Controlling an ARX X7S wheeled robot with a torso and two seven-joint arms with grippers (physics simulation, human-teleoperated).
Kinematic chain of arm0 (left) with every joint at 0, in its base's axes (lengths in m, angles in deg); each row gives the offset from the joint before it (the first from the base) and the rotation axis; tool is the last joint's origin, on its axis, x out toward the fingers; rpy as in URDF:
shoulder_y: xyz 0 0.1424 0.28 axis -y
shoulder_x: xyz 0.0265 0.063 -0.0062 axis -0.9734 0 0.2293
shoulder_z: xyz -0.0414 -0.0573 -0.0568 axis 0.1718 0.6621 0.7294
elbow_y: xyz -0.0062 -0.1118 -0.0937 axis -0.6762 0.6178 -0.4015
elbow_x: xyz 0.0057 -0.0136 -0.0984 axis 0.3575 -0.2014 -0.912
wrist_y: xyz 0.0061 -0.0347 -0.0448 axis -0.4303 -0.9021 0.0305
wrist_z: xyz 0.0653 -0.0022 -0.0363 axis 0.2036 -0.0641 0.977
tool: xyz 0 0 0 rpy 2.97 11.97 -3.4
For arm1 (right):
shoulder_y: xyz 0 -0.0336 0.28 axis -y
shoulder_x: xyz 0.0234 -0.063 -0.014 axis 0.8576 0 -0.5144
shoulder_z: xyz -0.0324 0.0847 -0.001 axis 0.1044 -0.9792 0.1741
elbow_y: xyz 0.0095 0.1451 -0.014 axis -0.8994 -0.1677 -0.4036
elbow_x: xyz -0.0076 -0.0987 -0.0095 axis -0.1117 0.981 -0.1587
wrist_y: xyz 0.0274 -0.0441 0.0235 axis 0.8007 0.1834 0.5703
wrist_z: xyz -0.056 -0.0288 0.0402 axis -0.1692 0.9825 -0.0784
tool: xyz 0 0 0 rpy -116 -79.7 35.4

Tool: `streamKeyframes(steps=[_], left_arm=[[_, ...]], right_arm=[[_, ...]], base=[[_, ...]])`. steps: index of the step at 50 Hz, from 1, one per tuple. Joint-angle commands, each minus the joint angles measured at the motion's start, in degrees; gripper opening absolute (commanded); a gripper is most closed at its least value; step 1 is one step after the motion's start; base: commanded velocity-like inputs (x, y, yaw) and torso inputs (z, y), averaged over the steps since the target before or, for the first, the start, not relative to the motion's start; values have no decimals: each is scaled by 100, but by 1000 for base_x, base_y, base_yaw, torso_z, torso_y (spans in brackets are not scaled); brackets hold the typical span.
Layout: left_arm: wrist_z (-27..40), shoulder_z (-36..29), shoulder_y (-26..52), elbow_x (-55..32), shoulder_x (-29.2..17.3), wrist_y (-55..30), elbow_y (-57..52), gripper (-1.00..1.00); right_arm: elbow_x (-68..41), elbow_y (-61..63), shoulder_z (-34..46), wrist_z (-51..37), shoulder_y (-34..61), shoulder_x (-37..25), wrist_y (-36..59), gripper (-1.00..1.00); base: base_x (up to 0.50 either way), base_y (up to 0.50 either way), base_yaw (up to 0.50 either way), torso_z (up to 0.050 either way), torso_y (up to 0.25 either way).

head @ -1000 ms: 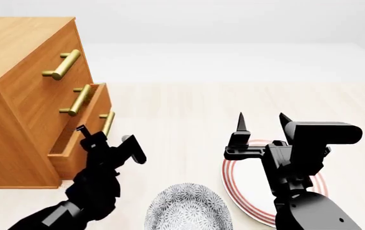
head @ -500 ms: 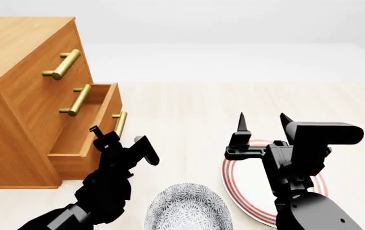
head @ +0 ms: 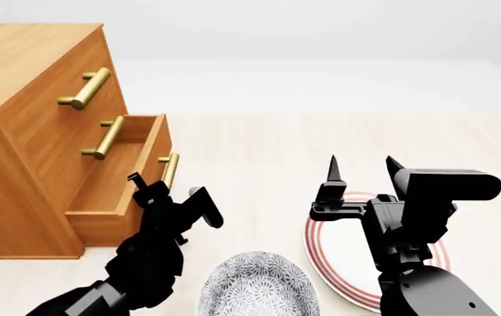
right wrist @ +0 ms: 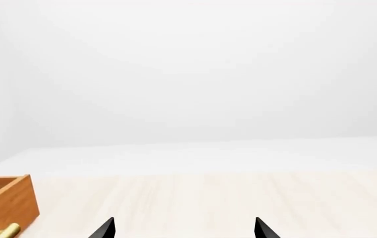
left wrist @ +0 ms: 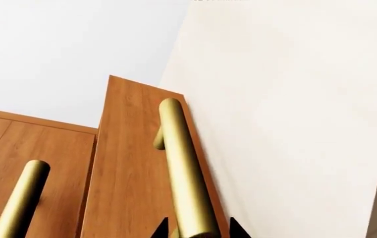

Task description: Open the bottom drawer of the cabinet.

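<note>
- Bottom drawer (head: 114, 191) first, in the head view: it sticks out from the foot of the cabinet (head: 22, 131), which stands on the pale floor (head: 320, 138) at the view's left. You can see down into the wooden box of the drawer.
- Its brass handle (head: 170, 171) points toward the robot. The left gripper (head: 166, 192) is right at that handle, with one black finger on each side of it. I cannot tell from this view if the fingers squeeze it.
- The two drawers above look pushed in, each with its own brass bar.
- The right gripper (head: 362, 171) is well away from the cabinet. It hangs over a white plate (head: 325, 253) with red rings, and its two pointed fingers stand wide apart with nothing between them.
- A speckled gray bowl (head: 257, 286) sits low in the view, between the two arms.
- Left wrist view: the handle (left wrist: 185, 173) runs long and shiny up the drawer front (left wrist: 125, 163). Two black fingertips (left wrist: 161, 229) show, one on each side of the bar's near end, close against it.
- Another brass bar (left wrist: 20, 201) shows on the wood beside it.
- Right wrist view: two black fingertips (right wrist: 103, 230) are far apart over the bare floor (right wrist: 208, 198).
- The corner of the pulled-out drawer (right wrist: 6, 206) peeks in at the edge, with a bit of brass.
</note>
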State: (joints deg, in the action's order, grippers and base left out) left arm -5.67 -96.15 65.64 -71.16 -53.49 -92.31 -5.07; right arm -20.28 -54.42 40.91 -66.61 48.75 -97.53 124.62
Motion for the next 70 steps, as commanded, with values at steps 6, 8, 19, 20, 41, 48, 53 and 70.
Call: streamKeyframes(steps=[6,8,19,20,41,48,53,70], left_arm=[[118,-2,-99,-83,-100,-328,-572,100],[112,0,-97,-85,-116,-360,-626,100],[83,-26,-107,-85,-136,-402,-735,100],[79,-30,-109,-84,-141,-412,-756,100],[-32,31,-76,-96,-521,-1207,-2315,100],[-49,58,-59,-99,-599,-1352,-2617,100],[-33,205,-9,-144,-671,-1477,-2887,100],[-326,1694,97,-1067,-800,-2398,-4108,100]], right_arm=[[-39,-9,20,-28,24,-24,-5,100],[-40,-14,27,-30,28,-25,-9,100],[-63,-28,45,-44,53,-34,-15,100],[-65,-28,46,-45,52,-35,-18,100],[-101,-27,73,-84,72,-56,-39,100],[-115,-24,76,-93,63,-68,-55,100],[-122,-31,81,-101,60,-74,-65,100],[-162,-37,112,-134,124,-94,-51,100]], base=[[0,0,0,0,0],[0,0,0,0,0],[0,0,0,0,0],[0,0,0,0,0],[0,0,0,0,0],[0,0,0,0,0],[0,0,0,0,0],[0,0,0,0,0]])
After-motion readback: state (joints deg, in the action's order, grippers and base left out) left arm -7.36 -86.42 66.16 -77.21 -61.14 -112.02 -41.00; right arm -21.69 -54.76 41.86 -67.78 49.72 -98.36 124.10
